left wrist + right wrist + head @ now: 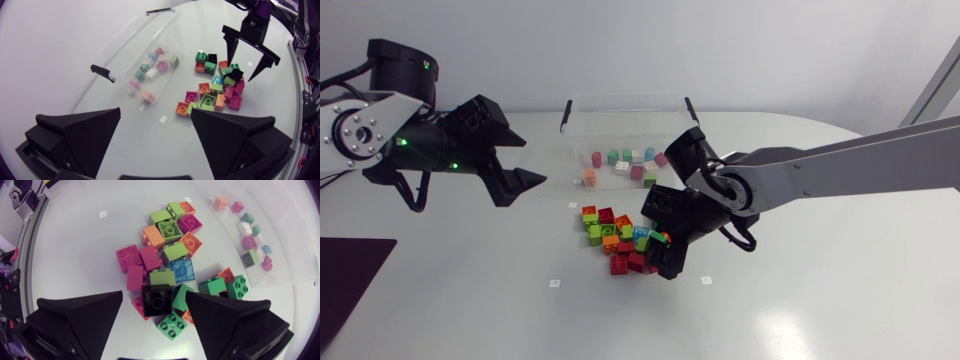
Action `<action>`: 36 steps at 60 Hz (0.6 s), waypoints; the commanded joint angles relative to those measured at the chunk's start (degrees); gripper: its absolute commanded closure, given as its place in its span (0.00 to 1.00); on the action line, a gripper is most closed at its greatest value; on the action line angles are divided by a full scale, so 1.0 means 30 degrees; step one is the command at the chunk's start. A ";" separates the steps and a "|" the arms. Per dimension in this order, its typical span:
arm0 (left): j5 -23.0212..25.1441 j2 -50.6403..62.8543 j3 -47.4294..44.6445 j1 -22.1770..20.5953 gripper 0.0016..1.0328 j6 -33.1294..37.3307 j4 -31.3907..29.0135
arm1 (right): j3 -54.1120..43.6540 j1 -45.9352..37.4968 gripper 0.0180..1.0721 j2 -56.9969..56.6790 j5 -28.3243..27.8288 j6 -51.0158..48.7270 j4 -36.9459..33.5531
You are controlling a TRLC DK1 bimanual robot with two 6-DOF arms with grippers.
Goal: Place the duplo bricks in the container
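A pile of duplo bricks (618,238) in red, green, orange, pink and blue lies on the table in front of the clear container (572,112). Several small bricks (625,163) lie inside the container. My right gripper (661,238) hangs open over the pile's right end. In the right wrist view a black brick (156,301) stands between the right gripper's (154,297) fingers, untouched by either. My left gripper (533,162) is open and empty, above the table left of the container. From the left wrist the left gripper (155,112) faces the container (102,72) and the pile (212,90).
A dark mat (345,275) lies at the table's front left corner. Small white markers (554,283) dot the table in front of the pile. Bare tabletop lies left and front of the bricks.
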 commanded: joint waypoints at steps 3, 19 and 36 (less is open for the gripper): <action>0.0296 -0.0460 -0.1232 0.0180 0.05 0.1143 -0.0364 | -0.0531 -0.0185 0.13 0.0679 -0.0130 -0.0371 0.0197; 0.0530 -0.0050 -0.2873 -0.0406 0.05 0.1904 -0.0159 | -0.0589 -0.0331 0.54 0.1323 -0.0189 -0.0547 0.0578; 0.0530 0.1327 -0.3400 -0.1226 0.05 0.1934 0.0602 | -0.0765 -0.0624 0.66 0.0884 -0.0569 -0.0547 0.0461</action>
